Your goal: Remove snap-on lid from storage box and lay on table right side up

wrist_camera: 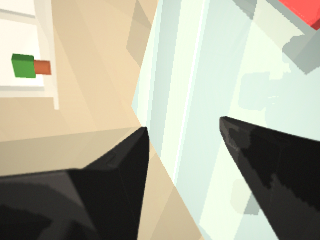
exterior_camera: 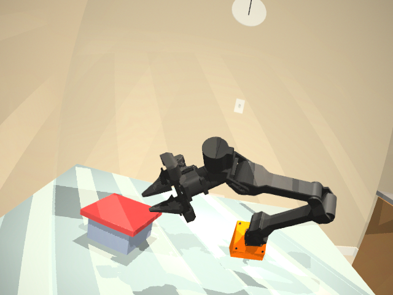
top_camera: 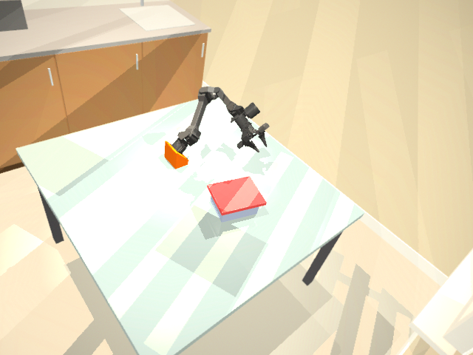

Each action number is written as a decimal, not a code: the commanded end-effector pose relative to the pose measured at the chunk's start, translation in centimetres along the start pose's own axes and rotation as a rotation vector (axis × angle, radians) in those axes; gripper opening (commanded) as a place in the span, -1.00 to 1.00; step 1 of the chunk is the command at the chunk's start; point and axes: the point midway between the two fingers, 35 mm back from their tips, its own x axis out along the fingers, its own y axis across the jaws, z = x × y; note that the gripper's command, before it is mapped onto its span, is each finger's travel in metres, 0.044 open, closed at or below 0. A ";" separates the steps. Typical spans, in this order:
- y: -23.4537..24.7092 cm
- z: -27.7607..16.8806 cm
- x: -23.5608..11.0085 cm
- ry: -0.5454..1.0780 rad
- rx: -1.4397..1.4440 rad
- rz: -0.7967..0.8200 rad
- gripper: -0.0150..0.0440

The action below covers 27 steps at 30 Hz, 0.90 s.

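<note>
Red lid (top_camera: 236, 194) is seated on the pale blue storage box (top_camera: 237, 214), both on the glass surface (top_camera: 126, 244), toward its right side in the top view. Lid sits flat and overhangs the box walls on the visible sides.

End effector (exterior_camera: 152, 199) is roughly half open, nothing between the 2 fingers; wrist view shows only surface and floor in the gap. It hangs above the surface, pointing down at an angle past the lid. In the exterior view the lower fingertip (exterior_camera: 158, 208) looks just off the lid's near corner, but the top view shows the end effector (top_camera: 255, 146) clearly apart from the box, nearer the surface's far edge. No contact with lid or box.

Arm is folded at the elbow, rising from the orange base block (top_camera: 174, 155), which stands on the surface apart from the box.

Wrist view catches only a red corner of the lid (wrist_camera: 305, 11) at top right.
</note>
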 end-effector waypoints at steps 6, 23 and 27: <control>-7.3 9.6 -3.0 -0.297 0.417 -0.162 0.31; -11.1 12.6 -5.3 -0.425 0.636 -0.216 0.31; -14.4 11.5 -3.0 -0.425 0.635 -0.217 0.31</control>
